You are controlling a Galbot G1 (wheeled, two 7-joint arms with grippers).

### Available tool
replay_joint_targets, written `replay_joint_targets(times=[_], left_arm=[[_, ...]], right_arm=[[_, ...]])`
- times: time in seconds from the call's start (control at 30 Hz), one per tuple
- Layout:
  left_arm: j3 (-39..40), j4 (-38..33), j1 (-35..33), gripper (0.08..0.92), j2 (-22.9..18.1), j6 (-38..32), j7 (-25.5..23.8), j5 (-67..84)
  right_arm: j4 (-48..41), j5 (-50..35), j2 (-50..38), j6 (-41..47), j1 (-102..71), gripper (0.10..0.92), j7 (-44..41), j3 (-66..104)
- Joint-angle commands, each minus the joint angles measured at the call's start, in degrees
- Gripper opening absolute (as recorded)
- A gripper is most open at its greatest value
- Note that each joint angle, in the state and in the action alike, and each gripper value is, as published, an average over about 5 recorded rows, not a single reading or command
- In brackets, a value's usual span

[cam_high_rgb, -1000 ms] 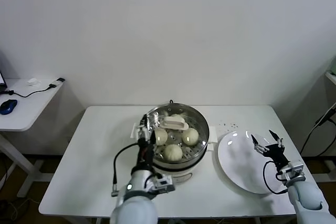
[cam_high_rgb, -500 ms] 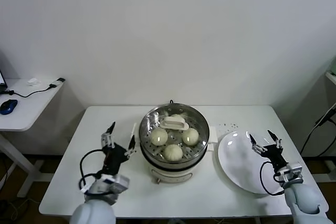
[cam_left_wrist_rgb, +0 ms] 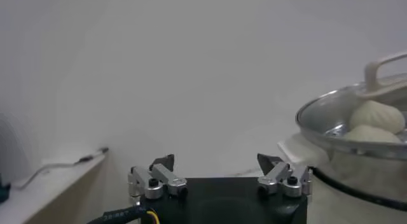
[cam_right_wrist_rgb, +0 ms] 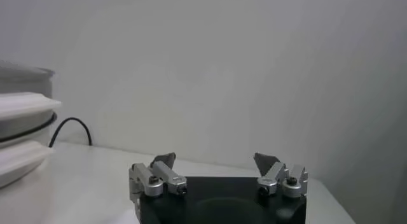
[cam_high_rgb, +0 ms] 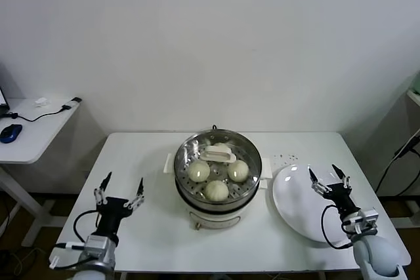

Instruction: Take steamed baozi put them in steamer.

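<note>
From the head camera, the left gripper [cam_high_rgb: 119,190] has drawn back from the steamer [cam_high_rgb: 217,174] to the lower left of the frame, jaws spread and empty; the right gripper [cam_high_rgb: 330,180] hangs released over the white plate [cam_high_rgb: 295,208] at the lower right. Four buns [cam_high_rgb: 216,190] sit inside under the glass lid [cam_high_rgb: 217,155] — the loading looks finished; the rear bun is half hidden by the lid's handle.

The left wrist camera shows the left gripper [cam_left_wrist_rgb: 219,170] parted on nothing; the steamer [cam_left_wrist_rgb: 359,139] is cut off at the right edge.

The right wrist camera shows the right gripper [cam_right_wrist_rgb: 218,168] parted too; the pale rims at the left edge are probably the steamer.
</note>
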State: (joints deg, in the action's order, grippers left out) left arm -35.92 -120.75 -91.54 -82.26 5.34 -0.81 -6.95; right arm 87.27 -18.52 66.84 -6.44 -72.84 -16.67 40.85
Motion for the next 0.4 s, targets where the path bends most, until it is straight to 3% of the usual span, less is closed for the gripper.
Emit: replay_joint_targets(times=[0.03, 0.4], left_arm=[[-5.3, 4.8, -2.5, 0.823, -2.3, -8.8, -0.3, 9.2], [-5.8, 4.1, -3.0, 0.823, -2.8, -8.7, 0.1, 10.4]], right_arm=[[3.6, -1.6, 0.9, 0.3, -2.8, 0.823, 0.1, 0.7], [4.7, -0.5, 2.1, 0.7, -2.9, 0.823, 0.6, 0.5]])
